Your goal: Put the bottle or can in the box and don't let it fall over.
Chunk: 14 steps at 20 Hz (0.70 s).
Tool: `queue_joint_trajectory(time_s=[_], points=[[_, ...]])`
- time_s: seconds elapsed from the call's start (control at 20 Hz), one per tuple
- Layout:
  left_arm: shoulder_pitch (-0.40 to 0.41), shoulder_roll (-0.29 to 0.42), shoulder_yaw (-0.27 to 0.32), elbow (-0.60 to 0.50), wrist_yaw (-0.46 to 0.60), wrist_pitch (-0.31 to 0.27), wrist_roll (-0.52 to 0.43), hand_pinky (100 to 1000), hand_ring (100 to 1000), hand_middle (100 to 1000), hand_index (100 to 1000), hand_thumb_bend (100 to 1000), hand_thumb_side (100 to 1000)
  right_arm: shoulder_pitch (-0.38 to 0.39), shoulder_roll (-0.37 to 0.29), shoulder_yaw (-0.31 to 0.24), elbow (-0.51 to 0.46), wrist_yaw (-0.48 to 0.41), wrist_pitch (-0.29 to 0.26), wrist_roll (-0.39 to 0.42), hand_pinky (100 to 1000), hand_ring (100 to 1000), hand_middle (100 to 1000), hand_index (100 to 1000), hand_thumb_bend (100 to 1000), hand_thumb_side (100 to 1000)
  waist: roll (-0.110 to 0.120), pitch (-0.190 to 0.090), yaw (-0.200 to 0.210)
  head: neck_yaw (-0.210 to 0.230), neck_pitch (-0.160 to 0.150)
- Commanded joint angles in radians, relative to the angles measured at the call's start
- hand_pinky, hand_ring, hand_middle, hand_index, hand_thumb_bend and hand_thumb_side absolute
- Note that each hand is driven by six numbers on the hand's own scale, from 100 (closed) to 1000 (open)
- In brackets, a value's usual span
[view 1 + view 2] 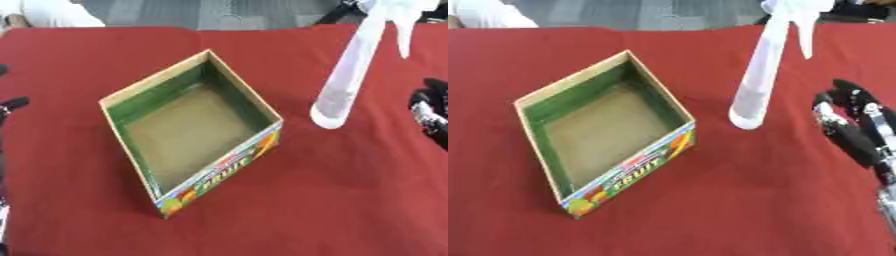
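A: Starting at the left edge, what is showing there?

B: Only a dark bit of the left hand [12, 104] is peeking in, well apart from everything; I cannot tell how its fingers are set. It seems to be idling.

A: And next along?

B: The box [131, 90] is sitting open-topped on the red table [350, 200], turned cornerwise, green inside, with a fruit-printed front wall. Nothing is lying in it, so the placing is not yet done.

A: Where is the bottle?

B: The bottle [760, 75], tall, pale and see-through, is standing just right of the box. Its top is a white spray head.

A: And the right hand?

B: The right hand [852, 127] is hovering near the bottle's right, not touching, fingers relaxed and holding nothing. I judge it is lining up for a sideways grasp, keeping the tall bottle from tipping.
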<state>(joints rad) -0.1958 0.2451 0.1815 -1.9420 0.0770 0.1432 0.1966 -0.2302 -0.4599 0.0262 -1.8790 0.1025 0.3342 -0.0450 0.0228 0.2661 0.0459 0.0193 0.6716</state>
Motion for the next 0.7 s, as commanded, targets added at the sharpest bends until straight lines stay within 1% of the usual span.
queue_joint_trajectory(time_s=[0.05, 0.2, 0.4, 0.7], points=[[-0.01, 0.007, 0.0, -0.017, 0.004, -0.002, -0.005, 731, 1000, 969, 749, 205, 862, -0.026, -0.011, 0.0, 0.011, -0.013, -0.002, 0.005, 1000, 933, 857, 955, 100, 662, -0.001, -0.017, 0.003, -0.001, -0.004], [-0.009, 0.006, 0.001, -0.016, 0.004, -0.002, -0.006, 731, 1000, 970, 748, 205, 864, -0.04, -0.011, 0.003, 0.028, -0.017, 0.002, 0.016, 1000, 932, 857, 956, 100, 628, -0.003, -0.017, 0.004, -0.001, -0.004], [-0.009, 0.005, 0.002, -0.015, 0.004, -0.001, -0.008, 731, 1000, 969, 748, 205, 863, -0.054, -0.001, 0.014, 0.049, -0.008, 0.007, 0.019, 1000, 930, 857, 958, 100, 614, -0.004, -0.017, 0.005, -0.006, -0.007], [-0.008, 0.003, 0.0, -0.014, 0.005, -0.002, -0.013, 731, 1000, 970, 748, 205, 864, -0.091, 0.017, 0.046, 0.078, 0.011, 0.009, -0.018, 1000, 929, 857, 961, 100, 601, -0.001, -0.016, 0.006, -0.024, -0.014]])
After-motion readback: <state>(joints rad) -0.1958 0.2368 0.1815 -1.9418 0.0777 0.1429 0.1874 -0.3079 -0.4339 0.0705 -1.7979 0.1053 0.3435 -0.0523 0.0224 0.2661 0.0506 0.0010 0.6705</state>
